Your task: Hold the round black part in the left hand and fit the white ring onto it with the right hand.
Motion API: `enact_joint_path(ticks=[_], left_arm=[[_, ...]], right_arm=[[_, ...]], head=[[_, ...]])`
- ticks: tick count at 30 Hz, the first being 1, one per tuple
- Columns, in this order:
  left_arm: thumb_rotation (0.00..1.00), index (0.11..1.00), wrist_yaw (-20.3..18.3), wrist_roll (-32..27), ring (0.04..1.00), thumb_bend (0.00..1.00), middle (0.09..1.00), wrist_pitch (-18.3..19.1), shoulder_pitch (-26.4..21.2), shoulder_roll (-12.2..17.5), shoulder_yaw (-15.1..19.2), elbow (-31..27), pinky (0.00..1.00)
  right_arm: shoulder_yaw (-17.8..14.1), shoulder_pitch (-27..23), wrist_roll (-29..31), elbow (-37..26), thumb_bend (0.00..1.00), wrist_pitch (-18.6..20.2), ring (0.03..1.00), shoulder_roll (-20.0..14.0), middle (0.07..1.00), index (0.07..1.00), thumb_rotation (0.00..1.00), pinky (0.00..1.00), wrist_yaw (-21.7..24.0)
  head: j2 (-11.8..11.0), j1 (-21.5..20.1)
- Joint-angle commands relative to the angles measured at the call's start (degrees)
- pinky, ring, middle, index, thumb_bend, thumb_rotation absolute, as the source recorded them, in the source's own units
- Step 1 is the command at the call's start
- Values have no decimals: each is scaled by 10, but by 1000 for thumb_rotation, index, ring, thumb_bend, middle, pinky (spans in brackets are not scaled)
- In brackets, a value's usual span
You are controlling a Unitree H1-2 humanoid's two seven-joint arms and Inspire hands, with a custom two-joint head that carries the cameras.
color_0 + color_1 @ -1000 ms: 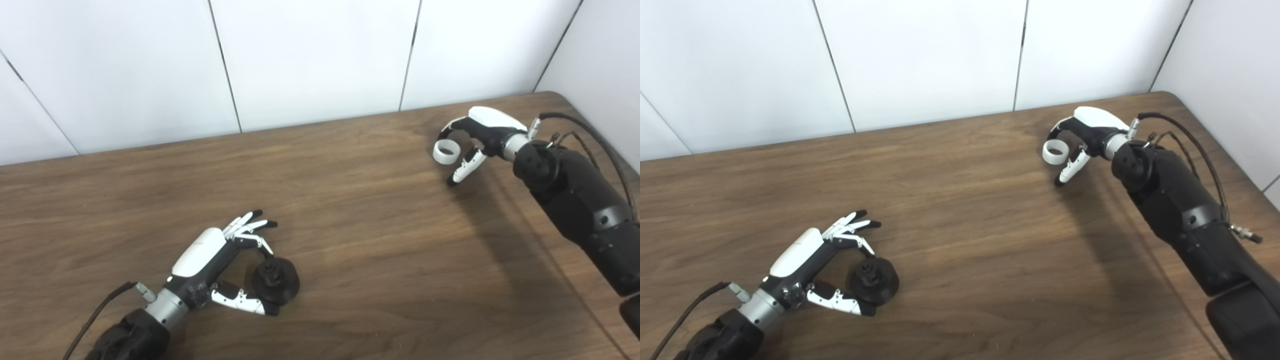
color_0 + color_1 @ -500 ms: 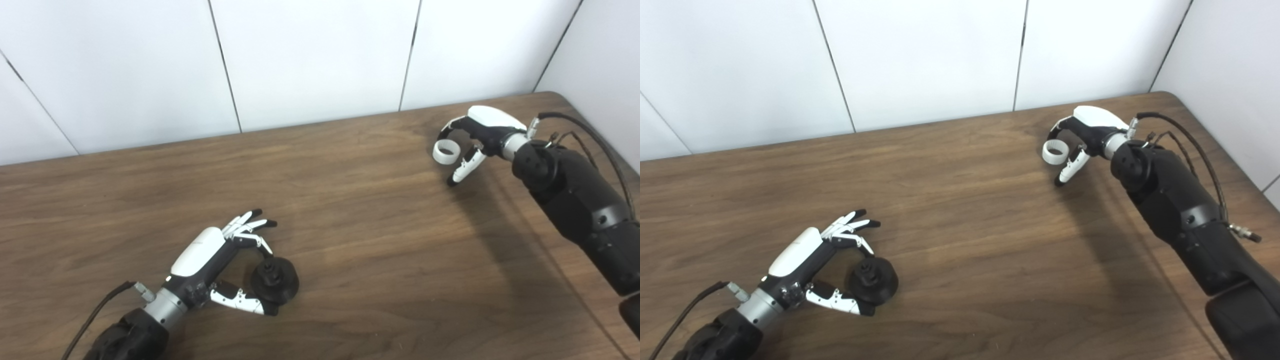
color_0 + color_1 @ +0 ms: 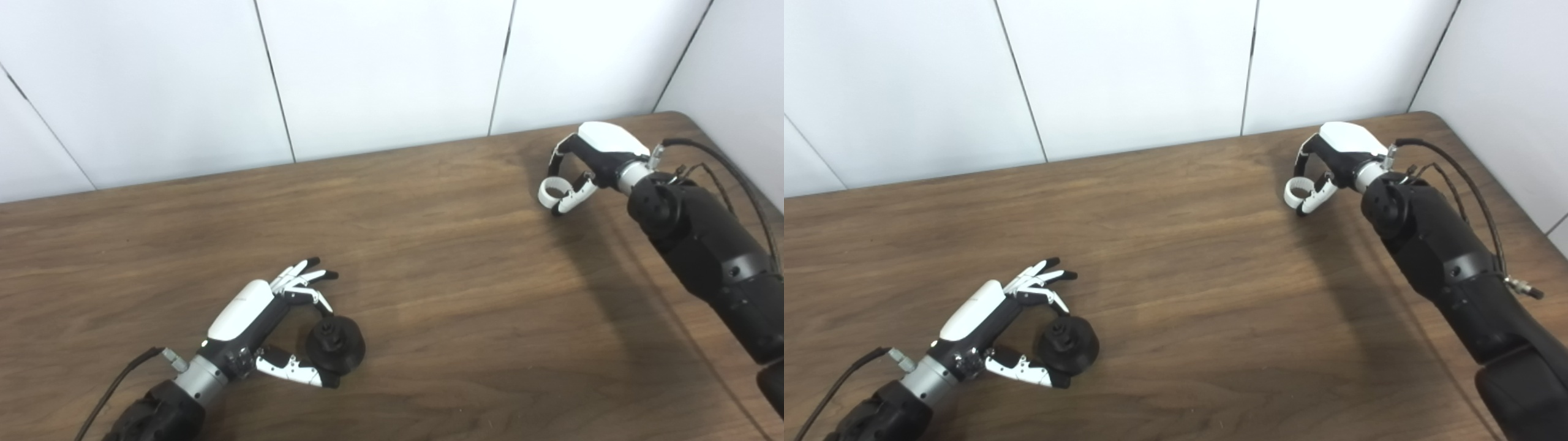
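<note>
The round black part (image 3: pixel 335 347) with a raised hub rests on the wooden table (image 3: pixel 429 275) at the lower left. My left hand (image 3: pixel 269 331) pinches it between one finger on top and the thumb below, the other fingers spread out. At the far right my right hand (image 3: pixel 582 165) is shut on the white ring (image 3: pixel 550 191), held between thumb and fingers just above the tabletop. The two hands are far apart.
White wall panels (image 3: pixel 380 73) stand behind the table and along its right side. The right arm's black cable (image 3: pixel 723 159) loops near the table's right edge. Bare wood lies between the hands.
The right hand has closed its thumb and fingers around the white ring and tilted it, shifting slightly right and down. The left hand and black part have barely moved.
</note>
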Motion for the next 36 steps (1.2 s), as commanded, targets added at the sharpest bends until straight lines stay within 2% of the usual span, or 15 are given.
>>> enact_joint_path(ticks=[1, 13, 19, 22, 26, 31, 36], left_arm=[[51, 483, 8, -11, 1000, 524, 892, -11, -12, 10, 8, -20, 1000], [51, 483, 8, -17, 1000, 523, 894, -18, -20, 11, 9, -11, 1000], [52, 483, 8, -11, 1000, 524, 892, -13, -23, 6, 5, 4, 1000], [51, 484, 7, -7, 1000, 524, 894, -11, -23, 5, 2, 9, 1000], [51, 484, 13, 1, 1000, 524, 895, -14, -25, 2, -2, 19, 1000], [52, 483, 33, 30, 1000, 524, 884, -31, -28, -3, -10, 39, 1000], [54, 483, 68, 75, 1000, 524, 874, -40, -39, 4, -35, 63, 1000]], right_arm=[[-7, -22, -8, -11, 520, -12, 932, -11, 813, 487, 127, 973, -21], [-10, -25, -16, -24, 522, -33, 937, -17, 805, 487, 129, 995, -23], [-5, -28, -20, -63, 522, -48, 986, -18, 838, 488, 129, 1000, -10], [-6, -27, -15, -98, 523, -57, 999, -14, 865, 488, 131, 1000, -2], [-2, -26, -11, -161, 523, -88, 1000, -2, 862, 486, 131, 1000, 0], [2, -34, 8, -246, 524, -102, 1000, 32, 865, 485, 131, 1000, 28], [1, -46, 33, -316, 525, -103, 1000, 73, 865, 484, 133, 1000, 65]], head=[[0, 0], [0, -3], [-1, -2], [1, 0], [2, 7], [8, 15], [11, 21]])
